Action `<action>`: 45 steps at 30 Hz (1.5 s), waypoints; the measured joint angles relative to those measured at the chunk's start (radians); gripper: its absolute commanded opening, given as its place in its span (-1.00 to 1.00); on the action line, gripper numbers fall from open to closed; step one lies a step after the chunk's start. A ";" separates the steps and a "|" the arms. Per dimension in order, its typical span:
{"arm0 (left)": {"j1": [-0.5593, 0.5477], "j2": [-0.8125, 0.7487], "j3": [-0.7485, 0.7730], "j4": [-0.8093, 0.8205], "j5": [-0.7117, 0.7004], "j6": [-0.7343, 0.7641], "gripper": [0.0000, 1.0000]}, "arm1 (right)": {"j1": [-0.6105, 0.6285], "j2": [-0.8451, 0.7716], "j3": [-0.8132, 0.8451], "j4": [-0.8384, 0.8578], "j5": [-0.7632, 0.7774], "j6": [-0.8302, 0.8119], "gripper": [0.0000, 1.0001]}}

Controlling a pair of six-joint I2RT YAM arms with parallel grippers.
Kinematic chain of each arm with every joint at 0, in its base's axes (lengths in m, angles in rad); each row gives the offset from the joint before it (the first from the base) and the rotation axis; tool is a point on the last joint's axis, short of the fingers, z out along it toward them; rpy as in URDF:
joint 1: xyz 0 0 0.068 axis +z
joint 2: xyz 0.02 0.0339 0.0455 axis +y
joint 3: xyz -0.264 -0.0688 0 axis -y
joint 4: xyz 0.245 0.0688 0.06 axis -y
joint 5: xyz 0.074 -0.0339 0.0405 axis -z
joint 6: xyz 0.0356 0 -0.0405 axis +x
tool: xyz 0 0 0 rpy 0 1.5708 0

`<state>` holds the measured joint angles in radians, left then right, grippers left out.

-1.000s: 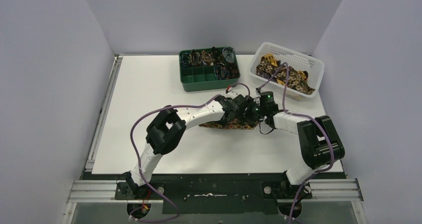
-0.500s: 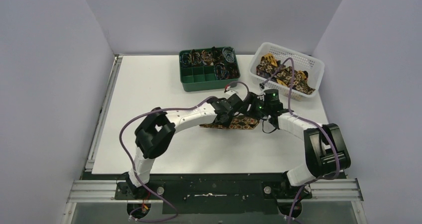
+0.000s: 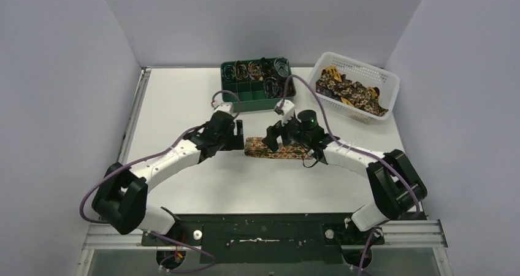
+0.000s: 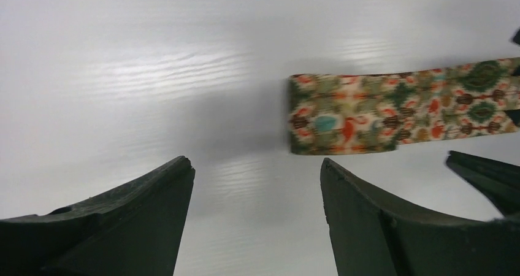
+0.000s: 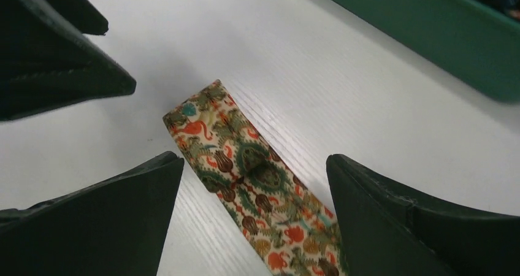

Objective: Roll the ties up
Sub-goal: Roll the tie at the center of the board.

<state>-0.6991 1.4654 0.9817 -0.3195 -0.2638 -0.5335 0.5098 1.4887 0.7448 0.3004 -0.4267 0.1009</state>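
The tie point(image 3: 277, 148) lies flat as a strip mid-table, the end toward 9 o'clock folded back over it. The left gripper point(image 3: 236, 137) hangs just off that end, fingers apart and empty; the right gripper point(image 3: 270, 140) hovers over the strip, fingers spread, holding nothing

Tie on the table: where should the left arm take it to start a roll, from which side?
Take the tie by its squared-off end nearest the left gripper, probably from above, straddling its width. That end is already folded back over the strip, and the flap's edge shows on top.
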 measured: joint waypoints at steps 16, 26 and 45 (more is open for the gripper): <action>0.489 -0.350 -0.411 0.131 0.330 -0.049 0.53 | 0.094 0.296 0.227 -0.126 -0.227 -0.559 1.00; 0.496 -0.331 -0.417 0.138 0.386 -0.038 0.53 | 0.101 0.333 0.298 -0.187 -0.267 -0.621 1.00; 0.497 -0.317 -0.417 0.138 0.401 -0.034 0.53 | 0.168 0.376 0.343 -0.250 -0.187 -0.710 1.00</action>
<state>-0.2020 1.1481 0.5652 -0.1810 0.1368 -0.5678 0.6777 1.8645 1.0874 0.0502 -0.6136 -0.6090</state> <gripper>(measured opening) 0.764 0.999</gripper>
